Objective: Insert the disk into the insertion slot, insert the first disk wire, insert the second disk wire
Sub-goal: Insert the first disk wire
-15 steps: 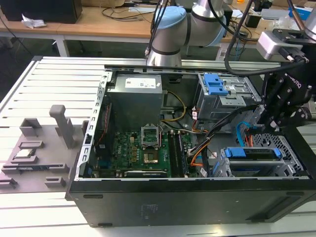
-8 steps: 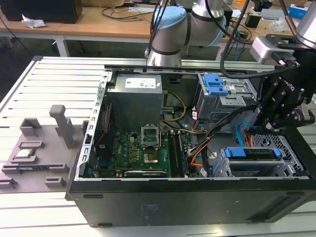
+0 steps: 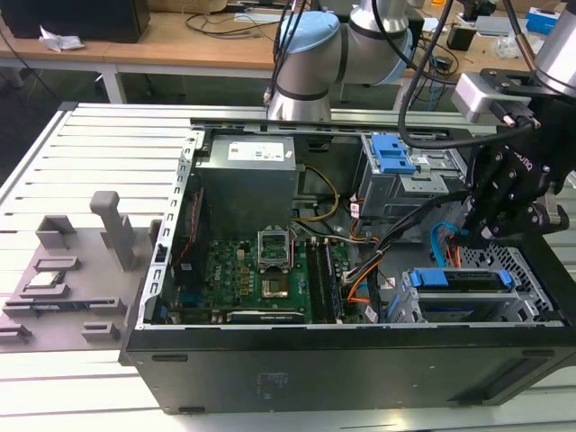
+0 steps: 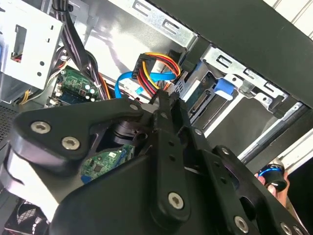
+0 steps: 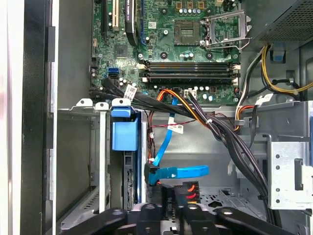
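in the gripper sits the first disk wire, clamped.

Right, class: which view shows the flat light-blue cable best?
The first wrist view: the light-blue cable runs in plain sight from the motherboard down to its dark plug. The second wrist view catches short stretches of it; the exterior view, a thin curve.

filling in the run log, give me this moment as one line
disk in insertion slot | gripper shut on first disk wire plug near disk | second disk wire looped alongside, not held
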You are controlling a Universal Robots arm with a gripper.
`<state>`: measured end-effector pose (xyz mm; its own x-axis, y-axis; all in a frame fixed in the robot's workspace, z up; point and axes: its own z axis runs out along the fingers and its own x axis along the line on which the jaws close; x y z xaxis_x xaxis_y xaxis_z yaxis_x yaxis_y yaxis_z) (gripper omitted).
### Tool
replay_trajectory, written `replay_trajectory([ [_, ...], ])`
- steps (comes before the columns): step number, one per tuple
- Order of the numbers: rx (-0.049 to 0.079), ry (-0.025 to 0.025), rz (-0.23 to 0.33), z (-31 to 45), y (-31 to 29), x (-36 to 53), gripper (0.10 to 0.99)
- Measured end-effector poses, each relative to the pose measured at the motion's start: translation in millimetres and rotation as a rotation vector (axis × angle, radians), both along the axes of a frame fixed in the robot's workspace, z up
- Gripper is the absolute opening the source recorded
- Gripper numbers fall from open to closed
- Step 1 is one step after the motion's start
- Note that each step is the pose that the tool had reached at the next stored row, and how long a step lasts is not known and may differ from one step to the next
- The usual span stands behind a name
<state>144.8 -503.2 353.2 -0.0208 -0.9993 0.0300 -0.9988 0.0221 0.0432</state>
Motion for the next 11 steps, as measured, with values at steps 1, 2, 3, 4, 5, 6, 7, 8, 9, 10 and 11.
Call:
replay_trajectory([
  [1, 0.0, 0.0, 0.0, 0.0, 0.0, 0.0, 0.169],
  [2, 0.0, 0.0, 0.0, -0.1, 0.0, 0.0, 0.169],
  [3, 0.0, 0.0, 0.0, -0.1, 0.0, 0.0, 0.169],
  [4, 0.0, 0.0, 0.0, -0.1, 0.0, 0.0, 0.169],
  [5, 0.0, 0.0, 0.0, -0.2, 0.0, 0.0, 0.169],
  [6, 0.0, 0.0, 0.0, -0.4, -0.4, 0.0, 0.169],
  [7, 0.0, 0.0, 0.0, -0.3, -1.5, 0.1, 0.169],
  [8, -0.001, 0.0, 0.0, -0.2, -3.2, 0.1, 0.169],
  [9, -0.003, 0.0, 0.0, -0.3, -6.4, 0.2, 0.169],
  [10, -0.005, 0.0, 0.0, -0.4, -9.0, 0.2, 0.169],
  [11, -0.006, 0.0, -0.001, -0.7, -13.4, 0.2, 0.169],
])
